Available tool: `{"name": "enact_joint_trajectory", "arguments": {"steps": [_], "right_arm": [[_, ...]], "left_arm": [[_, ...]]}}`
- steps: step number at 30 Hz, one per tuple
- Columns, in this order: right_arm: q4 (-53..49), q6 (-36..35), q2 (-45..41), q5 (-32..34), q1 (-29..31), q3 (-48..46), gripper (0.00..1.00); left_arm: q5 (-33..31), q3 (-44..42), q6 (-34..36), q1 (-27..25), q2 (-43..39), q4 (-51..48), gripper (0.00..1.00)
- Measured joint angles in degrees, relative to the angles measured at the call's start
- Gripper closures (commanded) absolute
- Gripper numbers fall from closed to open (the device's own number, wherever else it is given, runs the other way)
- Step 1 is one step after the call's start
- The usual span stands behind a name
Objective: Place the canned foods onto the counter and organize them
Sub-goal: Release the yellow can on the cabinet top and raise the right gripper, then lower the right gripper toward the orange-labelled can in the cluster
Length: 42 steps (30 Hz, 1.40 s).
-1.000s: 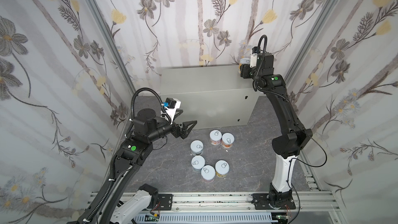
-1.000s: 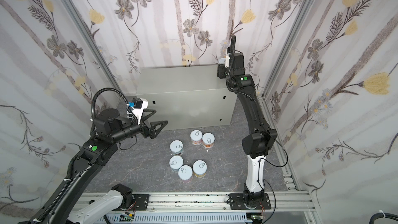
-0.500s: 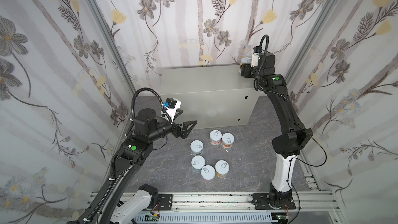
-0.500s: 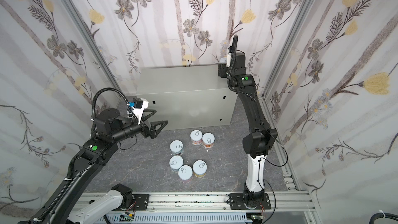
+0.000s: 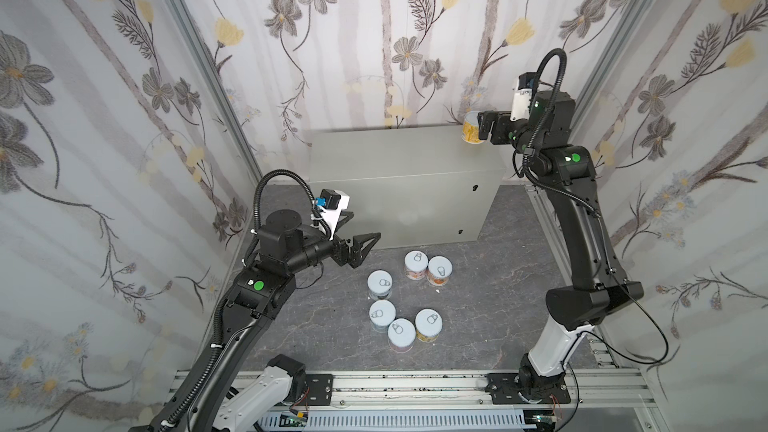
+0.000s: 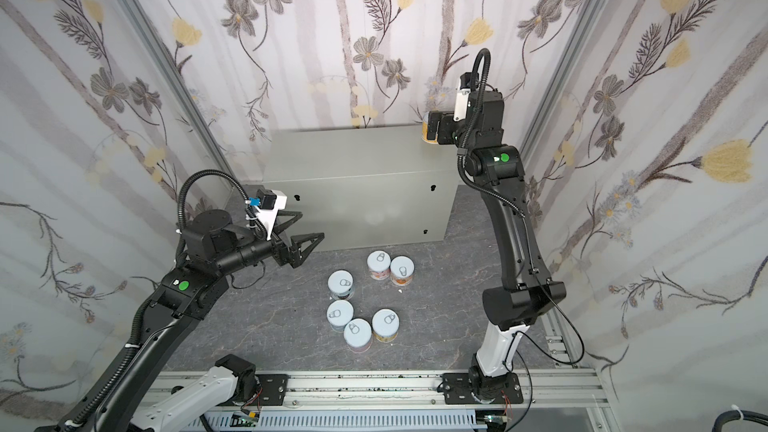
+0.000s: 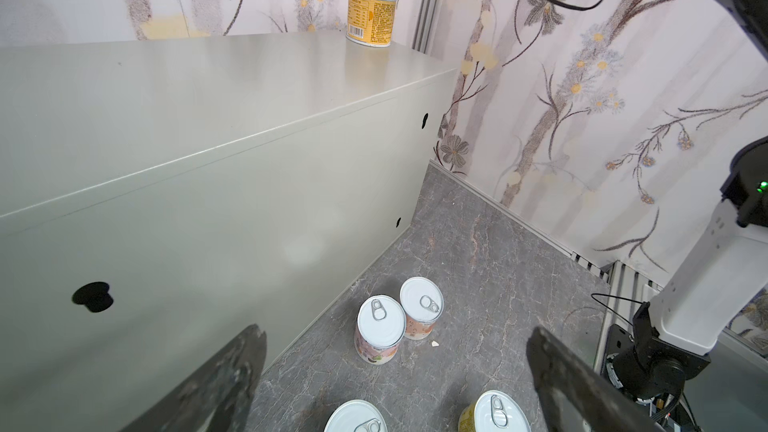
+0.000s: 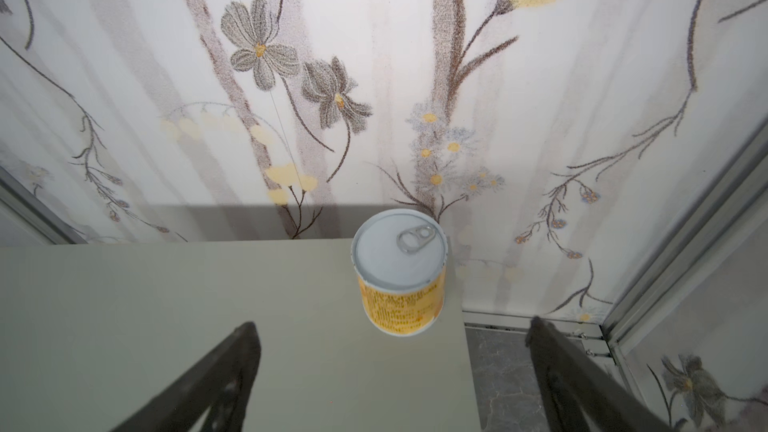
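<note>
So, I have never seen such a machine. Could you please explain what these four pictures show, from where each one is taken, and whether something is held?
These are two black robot arms on a rail, each ending in a two-fingered gripper. Two pictures come from a camera pair above, looking down on everything. The other two come from cameras on the arms' wrists, so the dark fingers show in them. The pale grey cabinet is the counter. One yellow can stands upright on its top, at the far right corner. Six more cans stand on the dark marbled floor before it. Nothing is held: the left gripper hangs open above the floor, and the right gripper is open too, the yellow can standing free ahead of it.
</note>
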Motion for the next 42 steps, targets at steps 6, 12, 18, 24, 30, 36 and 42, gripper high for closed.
{"name": "enact_joint_trajectory", "arguments": {"steps": [6, 12, 18, 24, 30, 36, 42], "right_arm": [[-1.0, 1.7, -21.2, 0.5, 0.8, -26.4, 0.0], [3.5, 5.6, -46.6, -0.1, 5.6, -59.1, 0.0], [5.5, 12.0, -58.3, -0.7, 15.5, -81.4, 0.01], [11.3, 17.9, -57.2, -1.2, 22.0, -95.1, 0.0], [20.1, 19.1, -44.8, -1.7, 22.6, -97.2, 0.0], [26.9, 18.2, -31.9, -2.8, 22.8, -95.8, 0.0], [31.7, 17.0, -24.9, -2.6, 22.9, -93.9, 0.0]], "left_arm": [[0.4, -0.3, 0.0, 0.0, -0.5, 0.9, 0.0], [0.4, -0.6, -0.3, 0.0, -0.6, 1.9, 0.0], [0.4, -0.9, -0.9, 0.0, -0.2, 2.2, 0.0], [0.4, -1.0, -0.9, 0.0, 0.0, 2.5, 0.0], [0.0, -1.2, -0.9, 0.0, 0.4, 2.5, 0.0], [-0.5, -1.3, -0.7, 0.0, 0.6, 2.5, 0.0], [-0.7, -1.3, -0.6, 0.0, 0.9, 2.5, 0.0]]}}
